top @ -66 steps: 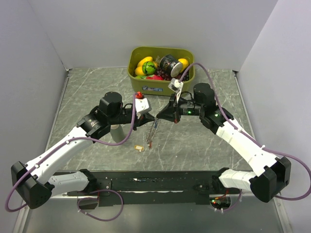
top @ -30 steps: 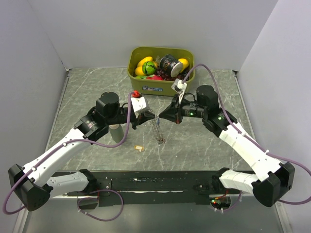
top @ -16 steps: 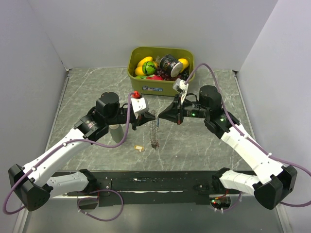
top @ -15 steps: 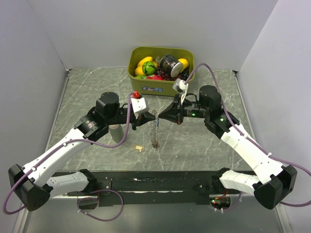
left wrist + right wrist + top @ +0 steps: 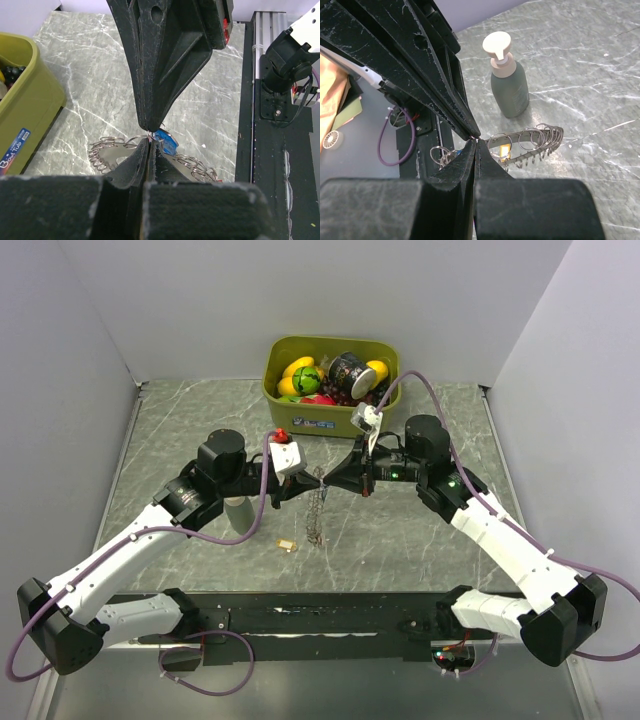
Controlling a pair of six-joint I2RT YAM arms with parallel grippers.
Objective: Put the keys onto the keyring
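Note:
The silvery keyring (image 5: 318, 510), a chain of linked rings, hangs above the table between my two grippers. My left gripper (image 5: 313, 480) and right gripper (image 5: 326, 479) meet tip to tip at its top, and both are shut on it. In the left wrist view, my left gripper (image 5: 150, 143) pinches a ring, and the blue key (image 5: 165, 142) hangs right beside the tips, with the keyring (image 5: 106, 153) spreading to both sides. In the right wrist view, my right gripper (image 5: 474, 142) pinches the keyring (image 5: 540, 136). The yellow key (image 5: 287, 544) lies on the table below. The red key is not clearly visible.
An olive-green bin (image 5: 300, 418) full of toy fruit and a can stands at the back. A grey-green pump bottle (image 5: 237, 512) stands under my left arm and also shows in the right wrist view, pump bottle (image 5: 508, 82). A black rail (image 5: 320, 615) runs along the near edge.
My right gripper has moved slightly left, until its tips touch the left gripper's. The hanging keyring has swung a little to the left. Both grippers stay shut.

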